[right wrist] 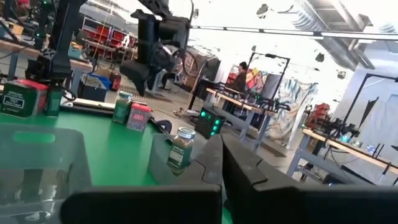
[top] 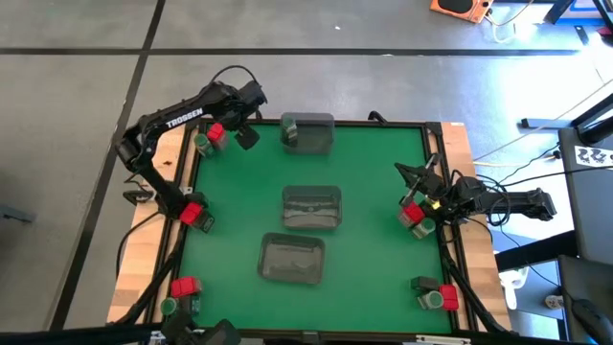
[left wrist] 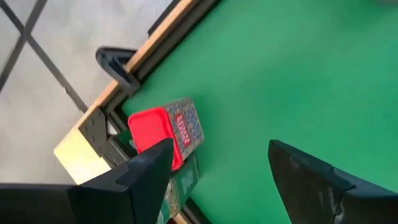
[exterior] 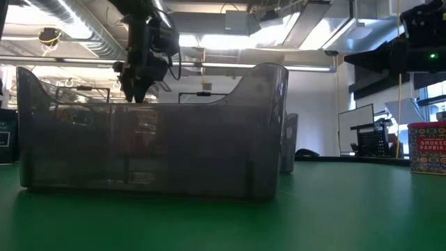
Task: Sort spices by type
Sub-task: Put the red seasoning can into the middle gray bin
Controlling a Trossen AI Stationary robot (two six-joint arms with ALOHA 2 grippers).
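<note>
Hovering with fingers spread above a red spice box (left wrist: 163,134) at the mat's far-left corner, left gripper (top: 241,123) empty, green-lidded jar (top: 202,141) beside it, three clear trays (top: 312,207) mid-mat, right gripper (top: 414,178) clenched shut near the right-edge spices (top: 416,217).

A green tabletop (top: 374,192) framed in wood carries three clear trays: one (top: 307,132) at the far edge, one (top: 312,207) at the centre, one (top: 292,259) toward the near edge. Spice containers cluster at the far-left corner (top: 211,136), left edge (top: 194,213), near-left corner (top: 182,287), right edge (top: 415,215) and near-right corner (top: 436,293).
</note>
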